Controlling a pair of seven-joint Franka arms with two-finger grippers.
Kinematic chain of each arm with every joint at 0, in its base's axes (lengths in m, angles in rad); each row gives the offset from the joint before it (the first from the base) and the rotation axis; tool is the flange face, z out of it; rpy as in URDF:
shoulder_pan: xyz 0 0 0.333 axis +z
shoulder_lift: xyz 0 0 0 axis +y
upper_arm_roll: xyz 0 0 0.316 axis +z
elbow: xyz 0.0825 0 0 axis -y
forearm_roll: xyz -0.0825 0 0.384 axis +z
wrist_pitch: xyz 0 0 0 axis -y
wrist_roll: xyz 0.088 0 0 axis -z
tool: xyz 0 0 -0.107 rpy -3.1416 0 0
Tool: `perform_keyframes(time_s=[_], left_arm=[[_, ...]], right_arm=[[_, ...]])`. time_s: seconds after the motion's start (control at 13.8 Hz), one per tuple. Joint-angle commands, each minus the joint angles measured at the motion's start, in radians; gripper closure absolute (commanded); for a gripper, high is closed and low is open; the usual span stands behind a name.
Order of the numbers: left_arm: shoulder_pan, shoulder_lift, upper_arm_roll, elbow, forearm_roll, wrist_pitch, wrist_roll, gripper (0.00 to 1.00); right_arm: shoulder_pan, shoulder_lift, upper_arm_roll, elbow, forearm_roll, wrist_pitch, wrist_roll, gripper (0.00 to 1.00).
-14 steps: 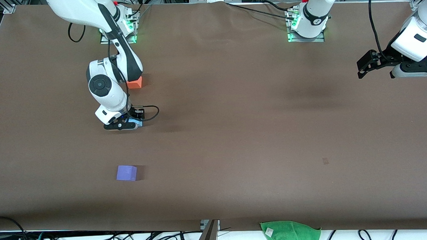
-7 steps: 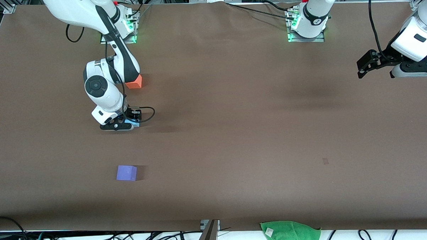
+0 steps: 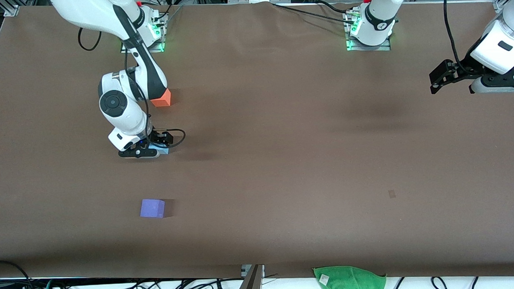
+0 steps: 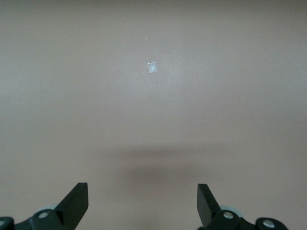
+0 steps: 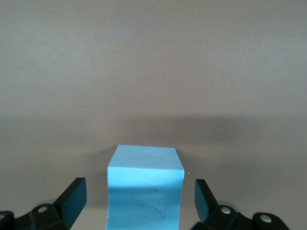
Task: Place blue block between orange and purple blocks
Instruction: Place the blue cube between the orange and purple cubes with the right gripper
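Right gripper (image 3: 148, 151) is down low at the bench (image 3: 283, 160), toward the right arm's end, and the blue block (image 3: 162, 150) sits between its jaws. In the right wrist view the jaws stand wide, a clear gap on each side of the blue block (image 5: 145, 189), so nothing is clamped. The block lies on the bench between its two neighbours: the orange block (image 3: 162, 97) farther from the front camera, half hidden by the arm, and the purple block (image 3: 152, 208) nearer to that camera. Left gripper (image 3: 440, 76) waits in the air over the left arm's end of the bench, jaws wide, holding nothing (image 4: 143, 203).
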Motion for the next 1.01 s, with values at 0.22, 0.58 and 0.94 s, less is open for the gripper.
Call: perform_keyframes(time_s=[0.22,0.58,0.94], left_arm=[[-0.007,0.014,0.002,0.031,0.018,-0.025,-0.012,0.0],[-0.005,0.014,0.0,0.031,0.018,-0.034,-0.012,0.0],[-0.005,0.014,0.002,0.031,0.018,-0.034,-0.01,0.0]], right_arm=[[-0.01,-0.058,-0.015,0.44,0.0,-0.591,-0.014,0.0],[-0.014,-0.095,-0.05,0.669,0.058,-0.823,-0.026,0.0],[-0.163,-0.224,-0.029,0.658,0.109,-0.976,-0.147,0.0]])
